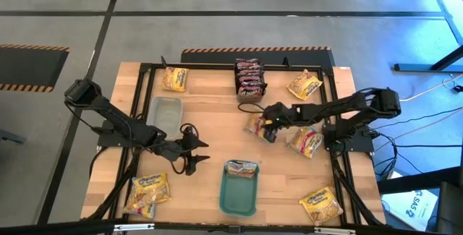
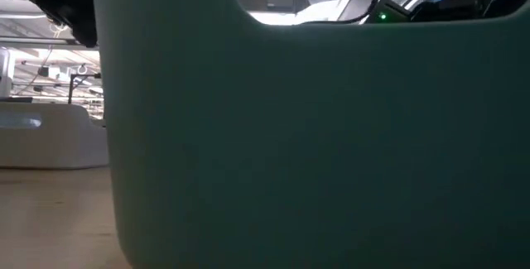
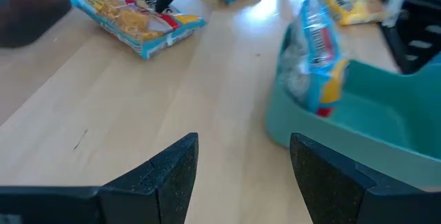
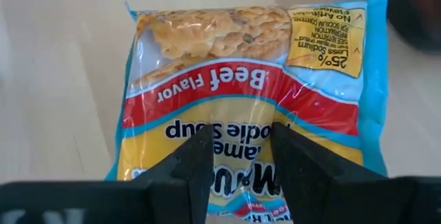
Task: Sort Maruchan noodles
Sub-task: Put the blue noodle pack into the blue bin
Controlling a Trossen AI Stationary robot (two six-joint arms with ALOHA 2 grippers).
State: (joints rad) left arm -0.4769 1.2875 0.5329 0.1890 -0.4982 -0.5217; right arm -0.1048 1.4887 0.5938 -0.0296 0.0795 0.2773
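Observation:
A blue-edged Maruchan noodle packet (image 4: 241,79) with a red Beef Flavor band is held just over the wooden table (image 1: 210,130), right of centre (image 1: 254,126). My right gripper (image 4: 242,148) has closed on it from above, its fingers a narrow gap apart over the printed face. My left gripper (image 3: 241,172) is open over bare wood, left of the teal tray (image 1: 239,195). A similar packet (image 3: 318,52) leans inside the tray's far end. My right gripper points steeply down at the packet's printed face (image 4: 241,131), near one short end. Both fingertips (image 4: 204,141) stand over the wrapper, and a strip of it shows between them. They hold the packet. The packet is lifted off the table.
Yellow packets lie at the far left (image 1: 174,78), far right (image 1: 304,84), right (image 1: 306,142), near right (image 1: 321,204) and near left (image 1: 148,193). Dark packets are stacked at the far middle (image 1: 248,79). A clear tub (image 1: 165,112) stands left of centre. The tray's wall (image 2: 315,136) fills the low view.

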